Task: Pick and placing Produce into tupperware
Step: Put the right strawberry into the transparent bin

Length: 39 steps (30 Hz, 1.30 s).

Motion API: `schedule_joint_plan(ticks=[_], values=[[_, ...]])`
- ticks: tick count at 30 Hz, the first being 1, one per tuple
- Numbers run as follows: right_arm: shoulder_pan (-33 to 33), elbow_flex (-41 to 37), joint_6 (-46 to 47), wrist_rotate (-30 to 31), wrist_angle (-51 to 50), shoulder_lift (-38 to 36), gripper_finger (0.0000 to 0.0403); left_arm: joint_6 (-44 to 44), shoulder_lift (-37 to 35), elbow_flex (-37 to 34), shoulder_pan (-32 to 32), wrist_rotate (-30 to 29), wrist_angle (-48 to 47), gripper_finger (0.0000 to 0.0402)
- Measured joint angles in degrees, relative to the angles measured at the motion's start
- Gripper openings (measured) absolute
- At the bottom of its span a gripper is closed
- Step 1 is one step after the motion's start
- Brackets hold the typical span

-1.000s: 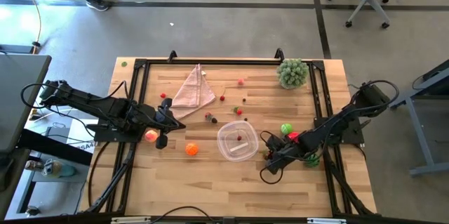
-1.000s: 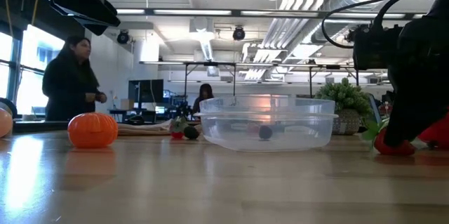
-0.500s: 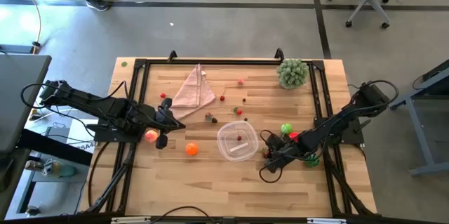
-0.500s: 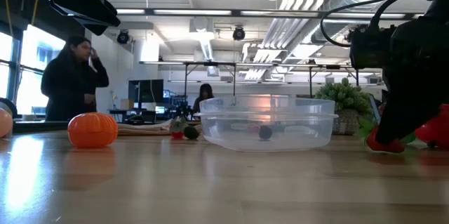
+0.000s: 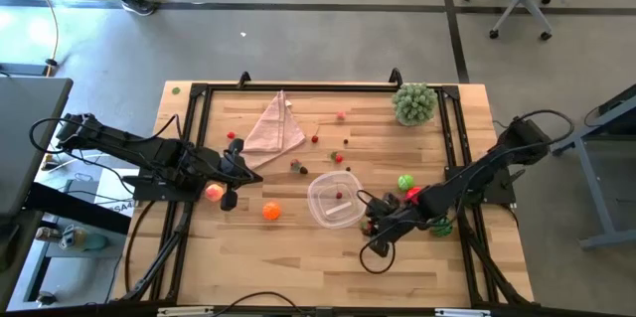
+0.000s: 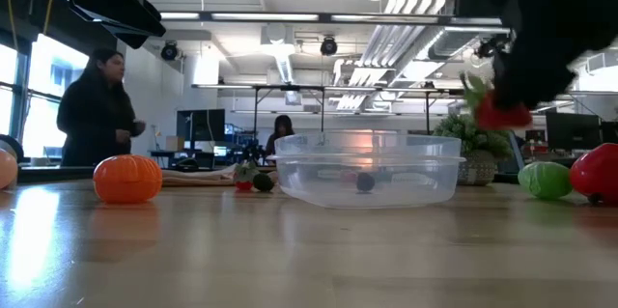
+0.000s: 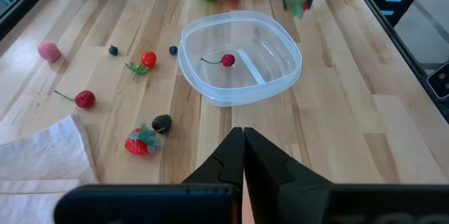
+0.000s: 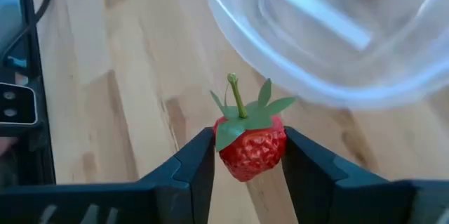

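Right tool (image 8: pixel 242 155) pinches a strawberry (image 8: pixel 250 142), stem up, lifted off the surface just outside the tupperware (image 5: pixel 335 201) rim on the right arm's side; tub centre lies ahead; left tool (image 7: pixel 243 155), pressed closed, waits well apart.
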Motion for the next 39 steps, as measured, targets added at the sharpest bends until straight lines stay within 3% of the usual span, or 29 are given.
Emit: schedule_joint_plan(ticks=[8, 13, 16, 26, 39], values=[[-2.50, 17.12, -18.48, 13.14, -13.86, -0.09, 0.0130, 0.00, 0.00, 0.00, 0.00, 0.00, 0.01, 0.0001], [-7.66, 21.66, -29.99, 13.67, -14.14, -0.11, 0.0130, 0.00, 0.00, 0.00, 0.00, 0.00, 0.01, 0.0001], [-12.37, 20.33, -33.31, 10.81, -12.91, -0.11, 0.0130, 0.00, 0.00, 0.00, 0.00, 0.00, 0.01, 0.0001], [-25.38, 10.86, -35.84, -8.31, -1.36, 7.30, 0.0130, 0.00, -0.02, 0.00, 0.00, 0.02, -0.01, 0.0001], [-26.99, 10.52, -36.28, -13.66, 0.28, 16.75, 0.0130, 0.00, -0.02, 0.00, 0.01, 0.01, 0.00, 0.0001]])
